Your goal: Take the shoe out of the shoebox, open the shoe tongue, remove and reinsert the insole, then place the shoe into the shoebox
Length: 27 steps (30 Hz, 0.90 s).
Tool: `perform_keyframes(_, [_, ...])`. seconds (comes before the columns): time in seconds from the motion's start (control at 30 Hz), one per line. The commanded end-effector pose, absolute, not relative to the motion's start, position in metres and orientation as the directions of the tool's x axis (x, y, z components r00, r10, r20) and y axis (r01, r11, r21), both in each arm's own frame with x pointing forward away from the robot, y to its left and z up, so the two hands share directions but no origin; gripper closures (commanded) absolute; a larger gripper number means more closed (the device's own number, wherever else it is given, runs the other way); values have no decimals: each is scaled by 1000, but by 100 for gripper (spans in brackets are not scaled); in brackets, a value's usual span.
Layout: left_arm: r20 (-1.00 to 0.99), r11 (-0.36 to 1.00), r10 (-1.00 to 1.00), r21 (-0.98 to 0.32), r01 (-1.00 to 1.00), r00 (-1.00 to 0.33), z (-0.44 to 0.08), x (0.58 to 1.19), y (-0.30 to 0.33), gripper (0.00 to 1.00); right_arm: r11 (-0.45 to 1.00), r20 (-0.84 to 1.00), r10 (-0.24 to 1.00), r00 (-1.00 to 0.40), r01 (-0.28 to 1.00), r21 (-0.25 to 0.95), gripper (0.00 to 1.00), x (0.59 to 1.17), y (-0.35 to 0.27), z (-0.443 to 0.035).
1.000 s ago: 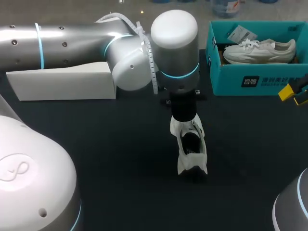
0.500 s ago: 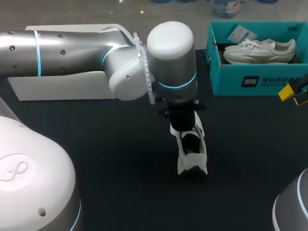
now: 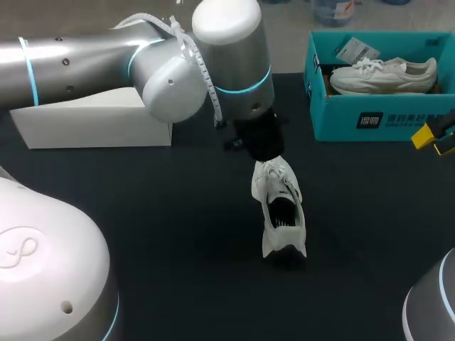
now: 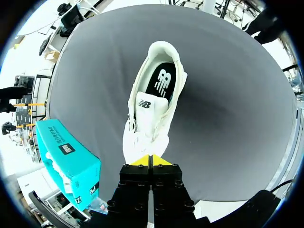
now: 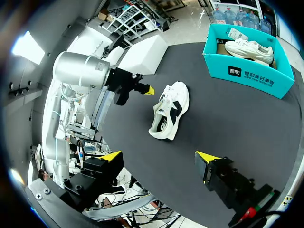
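white shoe (image 3: 279, 209), logo-printed insole (image 4: 161, 83) | left end effector (image 4: 149, 160) clenched near shoe | right end effector (image 5: 158, 156) released

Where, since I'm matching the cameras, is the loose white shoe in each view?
Head view: shoe mid-table, left of the teal shoebox.
Left wrist view: shoe just ahead of the left gripper.
Right wrist view: shoe ahead of the right gripper, between left gripper and shoebox.
Shared landmark: the teal shoebox.

Light: bright, from overhead.
Glare: white streaks on left arm (image 3: 71, 60).
Shadow: soft, beside shoe (image 3: 281, 206) on dark table (image 3: 178, 234).
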<state>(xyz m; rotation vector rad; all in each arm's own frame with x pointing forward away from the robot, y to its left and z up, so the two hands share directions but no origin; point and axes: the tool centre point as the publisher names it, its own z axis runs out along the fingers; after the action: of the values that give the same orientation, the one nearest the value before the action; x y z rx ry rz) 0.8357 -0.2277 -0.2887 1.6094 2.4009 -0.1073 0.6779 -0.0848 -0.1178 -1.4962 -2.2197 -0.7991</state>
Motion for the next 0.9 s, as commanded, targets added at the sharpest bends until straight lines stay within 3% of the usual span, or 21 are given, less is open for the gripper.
perform_keyframes(0.03, [-225, 399, 903, 127, 908, -366, -280, 829, -221, 0, 286, 568, 729, -383, 923, 256, 0, 679, -84, -118])
perform_keyframes(0.6, [-225, 399, 903, 127, 908, -366, -280, 829, -221, 0, 286, 568, 729, -383, 923, 256, 0, 679, -84, -118])
perform_keyframes(0.9, [-59, 628, 776, -26, 778, -628, -272, 804, -208, 0, 286, 568, 729, -383, 923, 256, 0, 679, -84, -118])
